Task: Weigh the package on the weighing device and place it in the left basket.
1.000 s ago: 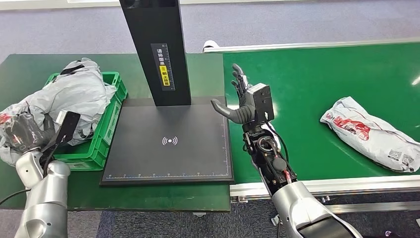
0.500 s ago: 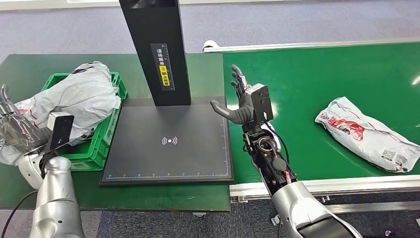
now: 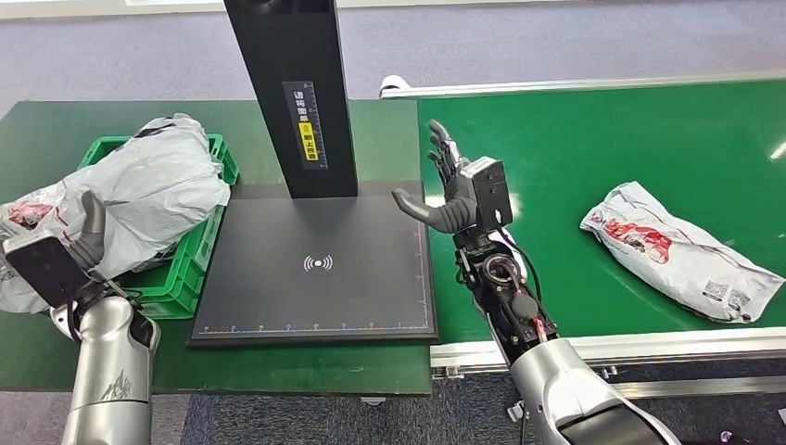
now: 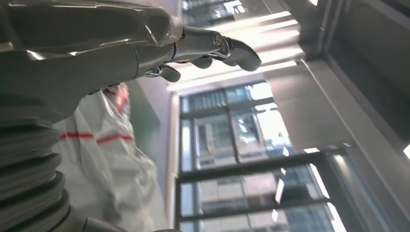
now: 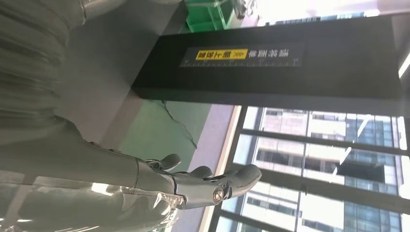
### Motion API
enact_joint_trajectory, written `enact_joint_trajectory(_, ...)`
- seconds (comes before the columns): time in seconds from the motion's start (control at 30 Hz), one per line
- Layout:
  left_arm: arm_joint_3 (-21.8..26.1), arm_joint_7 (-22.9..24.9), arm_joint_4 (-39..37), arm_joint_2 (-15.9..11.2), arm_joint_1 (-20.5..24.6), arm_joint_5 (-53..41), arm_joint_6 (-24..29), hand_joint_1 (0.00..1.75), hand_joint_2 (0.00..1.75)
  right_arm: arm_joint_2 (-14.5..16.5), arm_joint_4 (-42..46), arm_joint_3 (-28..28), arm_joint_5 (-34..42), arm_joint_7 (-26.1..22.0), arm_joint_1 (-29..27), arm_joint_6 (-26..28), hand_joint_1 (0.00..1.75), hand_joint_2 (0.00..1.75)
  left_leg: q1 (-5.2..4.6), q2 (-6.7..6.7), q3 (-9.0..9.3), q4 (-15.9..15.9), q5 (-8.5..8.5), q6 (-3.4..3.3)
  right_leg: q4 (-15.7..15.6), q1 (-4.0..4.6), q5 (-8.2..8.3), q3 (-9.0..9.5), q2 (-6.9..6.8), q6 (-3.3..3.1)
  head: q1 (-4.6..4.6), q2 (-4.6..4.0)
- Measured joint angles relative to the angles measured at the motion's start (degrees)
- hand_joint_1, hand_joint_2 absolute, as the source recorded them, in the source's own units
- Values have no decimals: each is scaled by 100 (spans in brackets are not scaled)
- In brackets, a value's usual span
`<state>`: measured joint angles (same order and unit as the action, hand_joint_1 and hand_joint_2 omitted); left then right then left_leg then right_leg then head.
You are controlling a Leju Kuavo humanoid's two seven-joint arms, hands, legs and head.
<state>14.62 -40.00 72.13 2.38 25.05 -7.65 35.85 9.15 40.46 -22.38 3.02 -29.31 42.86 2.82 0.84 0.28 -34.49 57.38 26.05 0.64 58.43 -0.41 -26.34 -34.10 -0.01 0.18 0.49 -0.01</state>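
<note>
A grey package [image 3: 158, 185] lies heaped in the green basket [image 3: 176, 297] at the left; the left wrist view shows its grey plastic with red stripes [image 4: 111, 159]. My left hand [image 3: 67, 246] hovers at the basket's front left corner, fingers [image 4: 217, 46] stretched out and holding nothing. A black weighing device [image 3: 315, 264] with a tall pillar [image 3: 292, 93] stands bare in the middle. My right hand [image 3: 454, 185] is raised upright at the platform's right edge, fingers [image 5: 193, 183] spread and empty. Another grey package [image 3: 681, 250] with red print lies on the green conveyor belt [image 3: 575, 148].
A second grey bag [image 3: 23, 218] spills over the basket's left side onto the dark green table [image 3: 56, 120]. The conveyor's metal rail [image 3: 612, 348] runs along the front right. The pillar [image 5: 266, 63] stands close beside my right hand.
My left hand has come off the grey package, which now rests in the basket, and has drawn back toward the front. The package on the belt has drifted left.
</note>
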Motion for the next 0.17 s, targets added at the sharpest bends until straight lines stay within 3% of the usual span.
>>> enact_joint_trajectory(0.17, -808, -9, 696, -122, -379, 243, -398, 0, 175, -21, 0, 0, 23, 0, 28, -95, 0, 175, 0, -1, 0, 0, 2, -1, -1, 0, -1, -2, 0, 0, -1, -1)
